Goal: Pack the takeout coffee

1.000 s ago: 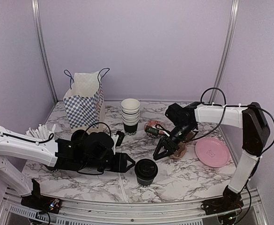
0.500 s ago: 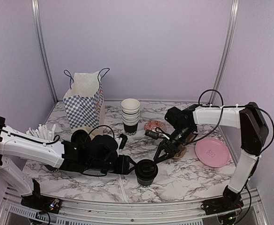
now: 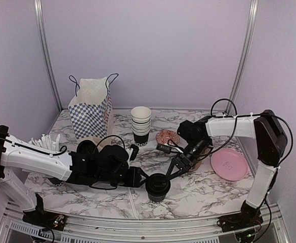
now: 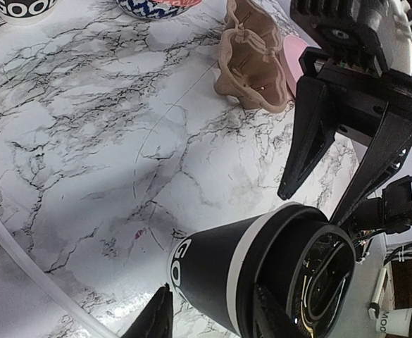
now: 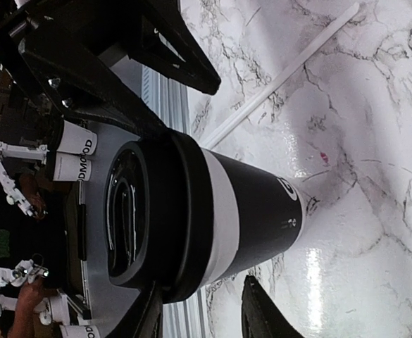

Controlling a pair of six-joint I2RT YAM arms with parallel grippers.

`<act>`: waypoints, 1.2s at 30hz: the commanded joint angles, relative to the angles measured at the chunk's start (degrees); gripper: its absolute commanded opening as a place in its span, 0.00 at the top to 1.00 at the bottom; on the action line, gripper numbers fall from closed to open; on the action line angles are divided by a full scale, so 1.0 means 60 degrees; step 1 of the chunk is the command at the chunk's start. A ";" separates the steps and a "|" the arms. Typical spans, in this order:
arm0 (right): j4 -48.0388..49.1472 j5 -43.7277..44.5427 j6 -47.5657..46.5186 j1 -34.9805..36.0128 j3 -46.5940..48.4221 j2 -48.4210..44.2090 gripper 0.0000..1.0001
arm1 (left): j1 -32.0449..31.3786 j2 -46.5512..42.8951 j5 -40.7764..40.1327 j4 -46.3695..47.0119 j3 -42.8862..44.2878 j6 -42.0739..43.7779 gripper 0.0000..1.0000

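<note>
Cup [image 3: 158,186], lidded, upright on the tabletop [image 3: 208,195], near the front edge, about mid-width. Left jaws at the cup's left side, part open. In the left wrist view the cup stands beyond their fingertips [image 4: 158,318]. Pressing it or not: cannot tell. Right jaws reach in from the back-right, spread apart, nothing between them, tips at the cup's top rim, opposite the left jaws.

The takeout coffee [image 3: 158,186], a black cup with lid on, stands upright front-centre.
</note>
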 commanded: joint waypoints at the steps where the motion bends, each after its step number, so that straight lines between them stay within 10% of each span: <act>1: 0.0637 0.0722 0.0543 0.0350 -0.0476 0.0508 0.67 | 0.0047 0.0761 0.0317 -0.0602 0.0040 -0.0187 0.64; 20: 0.1610 0.3851 0.2442 0.0462 -0.0553 0.2248 0.83 | 0.0011 0.2294 0.1044 -0.0780 -0.0532 -0.0719 0.75; 36: 0.0429 0.0409 0.0679 0.0770 0.0209 0.0969 0.77 | -0.0136 0.0728 -0.1133 -0.0881 0.0288 0.1020 0.71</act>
